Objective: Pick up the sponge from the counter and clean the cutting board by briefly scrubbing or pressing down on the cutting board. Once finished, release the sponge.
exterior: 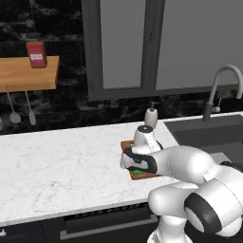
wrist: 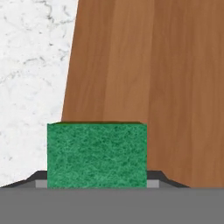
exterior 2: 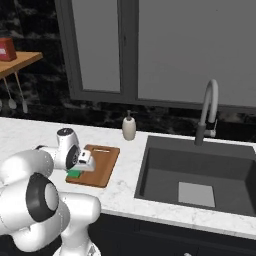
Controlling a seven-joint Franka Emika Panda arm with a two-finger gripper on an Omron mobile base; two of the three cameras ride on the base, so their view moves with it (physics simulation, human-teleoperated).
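The green sponge (wrist: 96, 155) rests on the reddish-brown cutting board (wrist: 166, 87), near its left edge, and my gripper (wrist: 97, 181) is shut on it, a fingertip at each side. From the right base view, the gripper (exterior 2: 76, 170) points down over the near left corner of the cutting board (exterior 2: 102, 160), with the sponge (exterior 2: 75, 173) peeking green beneath it. In the left base view the hand covers most of the board (exterior: 126, 144); a sliver of sponge (exterior: 137, 171) shows under the gripper (exterior: 135, 166). The white marble counter (exterior: 61, 166) lies around the board.
A soap dispenser (exterior 2: 129, 126) stands behind the board. The dark sink (exterior 2: 200, 175) with its faucet (exterior 2: 210, 107) lies to the right. A wooden wall shelf (exterior: 28, 73) holds a red canister (exterior: 36, 54), with utensils (exterior: 14, 111) hanging below.
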